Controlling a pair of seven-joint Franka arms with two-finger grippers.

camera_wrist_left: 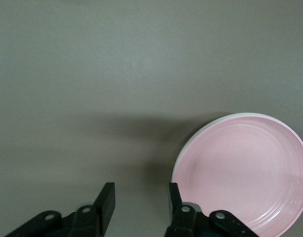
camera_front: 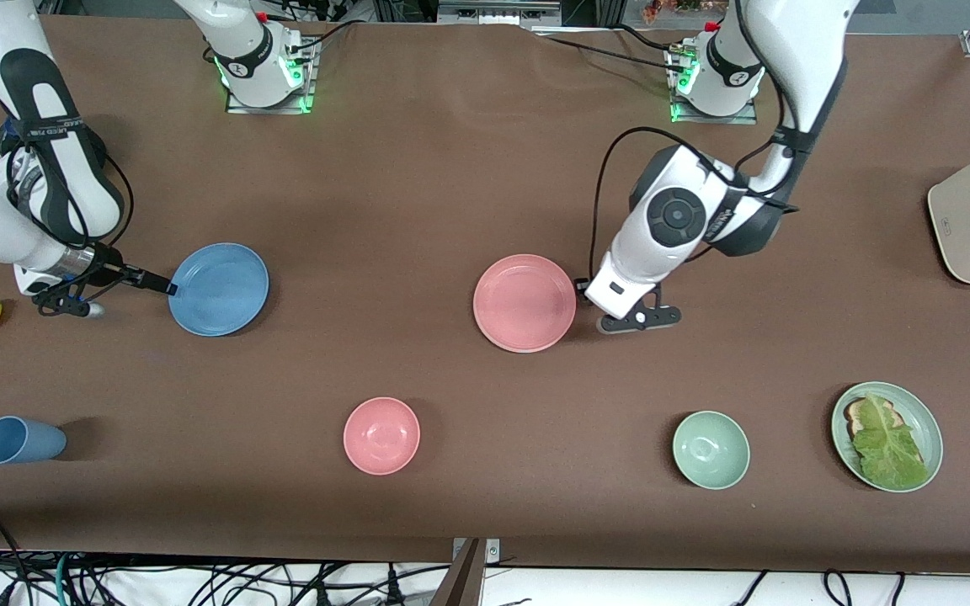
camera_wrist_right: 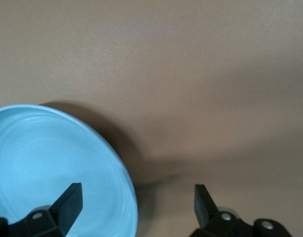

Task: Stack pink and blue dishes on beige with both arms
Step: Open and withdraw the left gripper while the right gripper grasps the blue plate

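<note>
I see one pink plate (camera_front: 524, 302) mid-frame and one blue plate (camera_front: 219, 289) centre-left. My left gripper (camera_wrist_left: 139, 202) is narrowly parted, empty, beside pink's rim; my right gripper (camera_wrist_right: 136, 202) gapes wide astride blue's rim.

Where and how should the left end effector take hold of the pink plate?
By its rim, probably at the edge nearest the left arm's end of the table. The pink plate lies flat and shallow, so only its thin raised lip offers a hold. The left end effector is half open and raised beside that edge, so one finger could slide over the lip and one under it.
</note>
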